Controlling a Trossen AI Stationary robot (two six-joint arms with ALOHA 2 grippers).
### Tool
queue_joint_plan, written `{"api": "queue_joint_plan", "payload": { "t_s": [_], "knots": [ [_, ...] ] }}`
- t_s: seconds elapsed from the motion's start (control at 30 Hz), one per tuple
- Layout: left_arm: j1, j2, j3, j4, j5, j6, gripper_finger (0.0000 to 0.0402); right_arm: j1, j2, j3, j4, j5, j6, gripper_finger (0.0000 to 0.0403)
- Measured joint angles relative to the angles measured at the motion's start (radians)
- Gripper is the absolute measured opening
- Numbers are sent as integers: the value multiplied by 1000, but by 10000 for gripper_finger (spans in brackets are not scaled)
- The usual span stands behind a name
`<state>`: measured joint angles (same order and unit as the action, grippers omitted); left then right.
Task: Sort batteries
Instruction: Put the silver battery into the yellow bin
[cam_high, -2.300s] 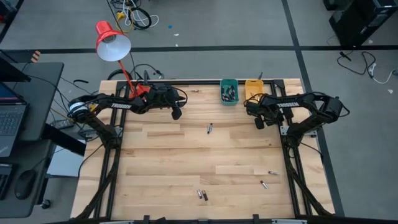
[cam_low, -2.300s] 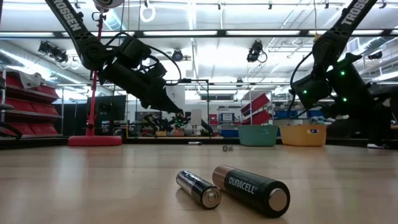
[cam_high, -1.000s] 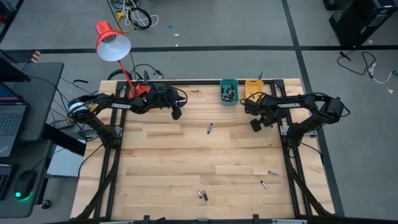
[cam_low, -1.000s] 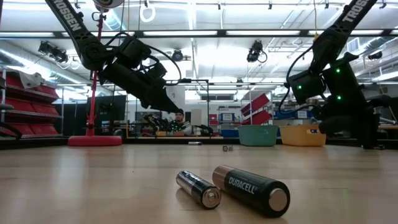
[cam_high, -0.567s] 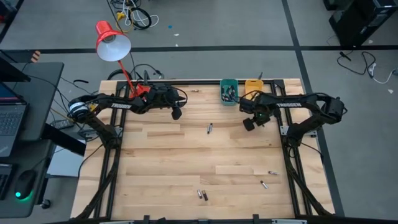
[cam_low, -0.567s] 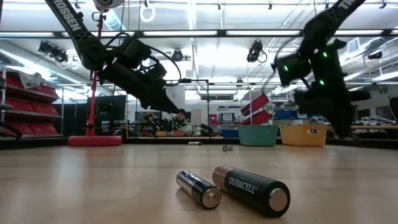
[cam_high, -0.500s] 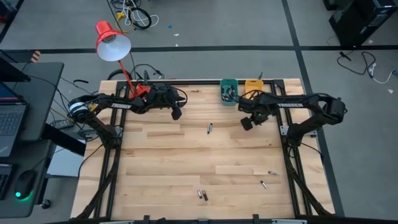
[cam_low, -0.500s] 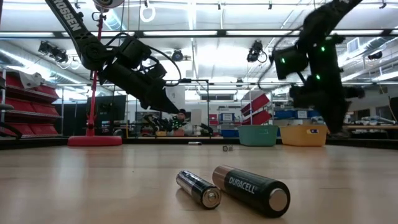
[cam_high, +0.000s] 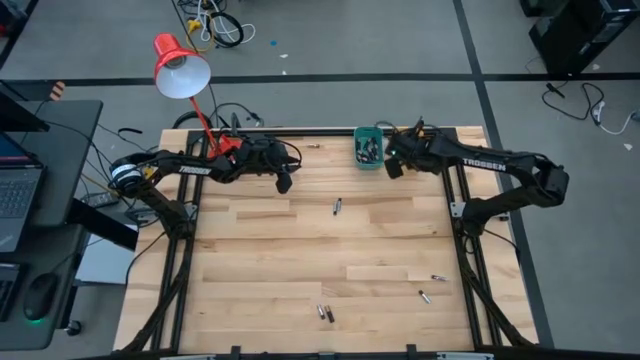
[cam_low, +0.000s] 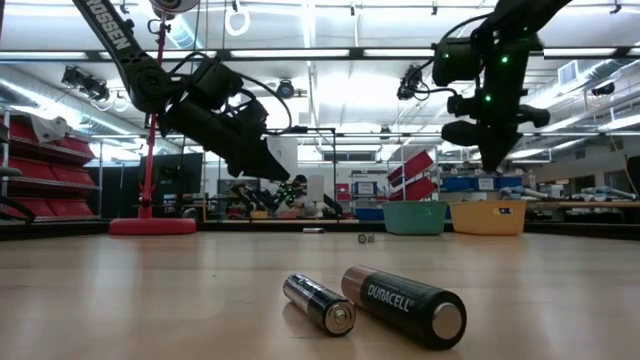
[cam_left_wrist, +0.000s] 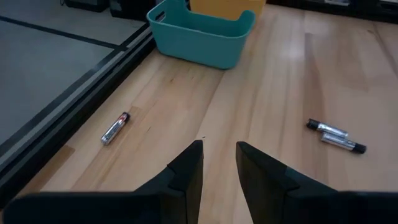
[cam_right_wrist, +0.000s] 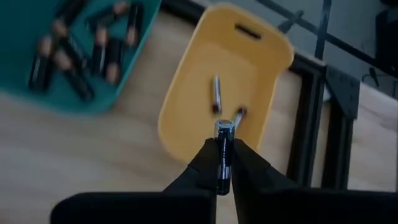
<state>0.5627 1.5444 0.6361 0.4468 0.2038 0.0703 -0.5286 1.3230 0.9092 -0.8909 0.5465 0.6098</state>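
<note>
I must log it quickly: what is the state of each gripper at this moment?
Left gripper: open, holding nothing, above the table.
Right gripper: shut on a battery, over the yellow bin.

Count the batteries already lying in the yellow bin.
2. One battery lies mid-bin, the other battery beside it, closer to the right claw, which holds a third battery over the yellow bin. The claw may hide more.
</note>
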Motion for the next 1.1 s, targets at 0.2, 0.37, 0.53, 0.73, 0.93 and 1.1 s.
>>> {"api": "queue_joint_plan", "payload": {
  "t_s": [0.2, 0.37, 0.53, 0.73, 0.93, 1.1],
  "knots": [
    [-16, 0, 0, -11, 18, -7, 112, -80, 1, 0, 129, 7, -80, 29],
    [-22, 0, 0, -38, 19, -24, 112, -116, 1, 0, 153, 38, -83, 61],
    [-22, 0, 0, -54, 19, -23, 112, -124, 1, 0, 154, 45, -91, 102],
    [-22, 0, 0, -52, 19, -20, 112, -93, 1, 0, 164, -16, -90, 135],
    [-22, 0, 0, -48, 22, 13, 112, 6, 2, -47, 373, -271, -104, 134],
    [-26, 0, 1, 12, 83, 28, 112, 116, 76, -90, 578, -360, -140, 131]
  ]
}}
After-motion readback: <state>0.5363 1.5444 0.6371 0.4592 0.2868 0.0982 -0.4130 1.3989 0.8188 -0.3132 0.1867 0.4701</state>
